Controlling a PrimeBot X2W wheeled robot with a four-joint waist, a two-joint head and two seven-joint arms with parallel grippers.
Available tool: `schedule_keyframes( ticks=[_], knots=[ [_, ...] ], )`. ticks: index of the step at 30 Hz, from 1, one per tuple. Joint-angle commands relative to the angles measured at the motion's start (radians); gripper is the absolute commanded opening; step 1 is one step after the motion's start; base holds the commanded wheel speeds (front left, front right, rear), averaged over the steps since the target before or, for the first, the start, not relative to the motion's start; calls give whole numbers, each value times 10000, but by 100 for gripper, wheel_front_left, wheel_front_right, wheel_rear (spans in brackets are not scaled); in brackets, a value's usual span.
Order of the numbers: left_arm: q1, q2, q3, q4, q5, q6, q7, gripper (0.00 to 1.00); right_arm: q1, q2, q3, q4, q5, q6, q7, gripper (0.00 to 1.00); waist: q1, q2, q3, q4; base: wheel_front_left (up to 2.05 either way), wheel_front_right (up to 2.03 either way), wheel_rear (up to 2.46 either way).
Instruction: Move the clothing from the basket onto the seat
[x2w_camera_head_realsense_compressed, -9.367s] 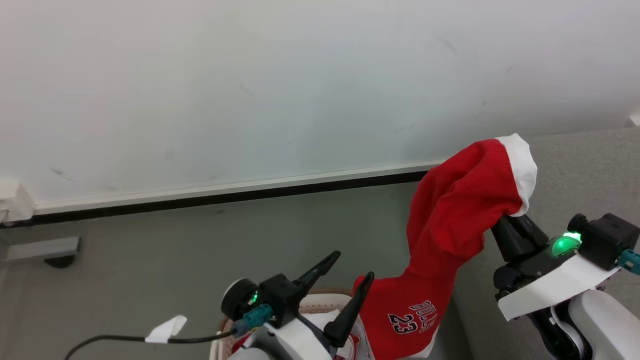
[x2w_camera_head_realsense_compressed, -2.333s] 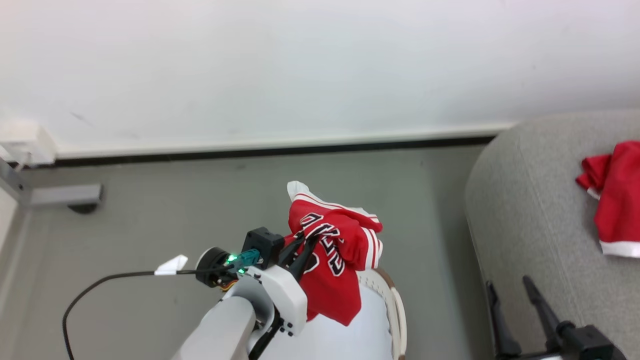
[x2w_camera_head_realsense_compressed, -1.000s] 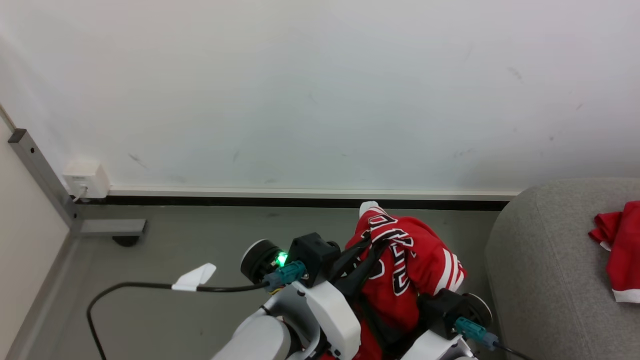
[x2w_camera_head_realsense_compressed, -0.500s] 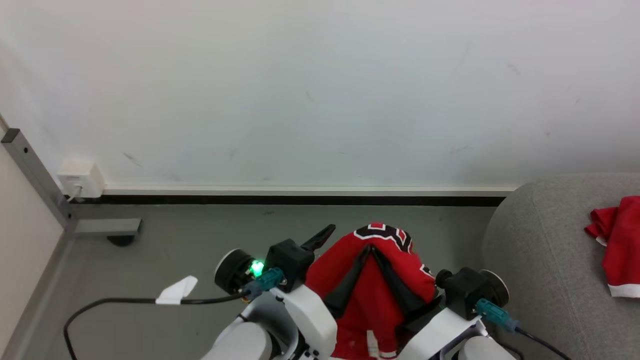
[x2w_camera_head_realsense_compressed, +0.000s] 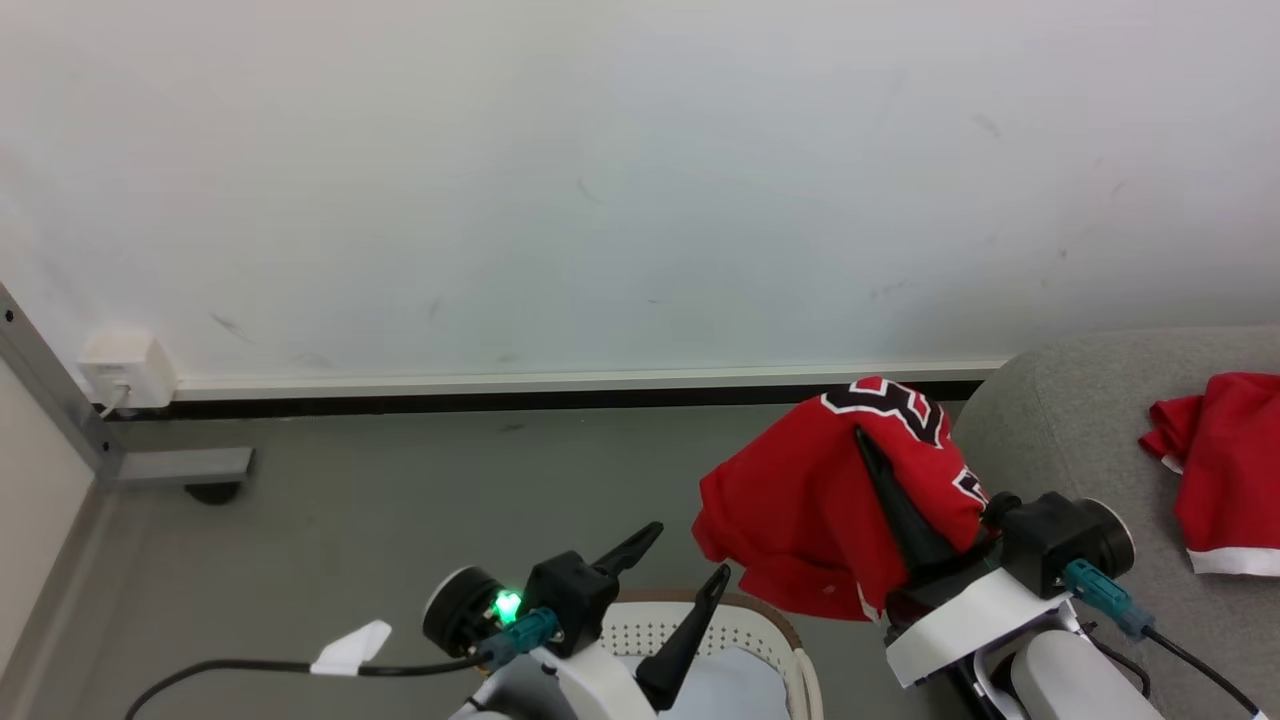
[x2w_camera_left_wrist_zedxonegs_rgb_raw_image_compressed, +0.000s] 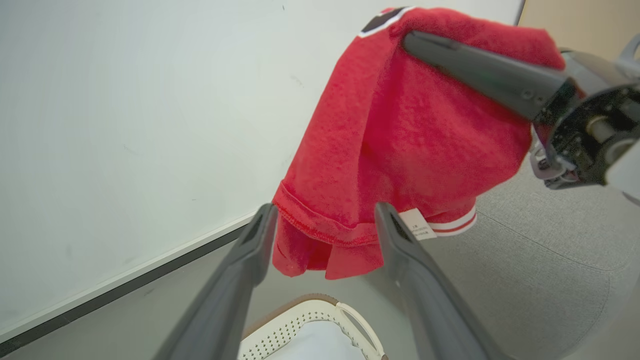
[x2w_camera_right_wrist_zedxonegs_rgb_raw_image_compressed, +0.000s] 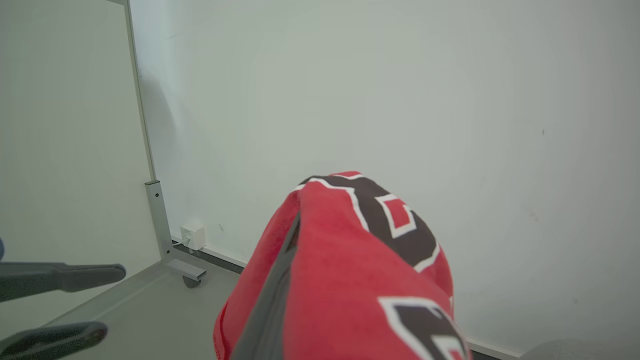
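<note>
While the jaws of the right gripper (x2w_camera_head_realsense_compressed: 868, 445) clamp the red jersey (x2w_camera_head_realsense_compressed: 800, 500), hung just up & right of the left gripper (x2w_camera_head_realsense_compressed: 688, 550), whose jaws gape empty over the basket (x2w_camera_head_realsense_compressed: 642, 634), the seat (x2w_camera_head_realsense_compressed: 1080, 420) sits right of both w/ another red garment (x2w_camera_head_realsense_compressed: 1225, 470) on it.

The floor (x2w_camera_head_realsense_compressed: 400, 500) here is plain grey and runs back to a dark skirting strip (x2w_camera_head_realsense_compressed: 500, 402). The basket (x2w_camera_head_realsense_compressed: 640, 635) sits right on it, low in the middle. The seat (x2w_camera_head_realsense_compressed: 1060, 430) stands on it off to the right, near the basket; can't tell if they touch. One red garment (x2w_camera_head_realsense_compressed: 1225, 470) with a white hem lies crumpled on the seat. Far left, a grey metal foot (x2w_camera_head_realsense_compressed: 175, 465) rests on a dark caster (x2w_camera_head_realsense_compressed: 205, 492).
</note>
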Motion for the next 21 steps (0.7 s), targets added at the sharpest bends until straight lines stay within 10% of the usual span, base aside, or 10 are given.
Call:
schedule_keyframes(
  ticks=[1, 21],
  knots=[
    [133, -37, -17, 23, 23, 59, -90, 100, 76, -108, -142, -112, -72, 1, 3, 0, -1, 0, 10, -68, 0, 0, 0],
    [-343, -426, -306, 40, -75, -23, -472, 100, -34, -1105, -780, -545, 72, 1, 3, 0, -1, 0, 725, -2924, 0, 0, 0]
  ],
)
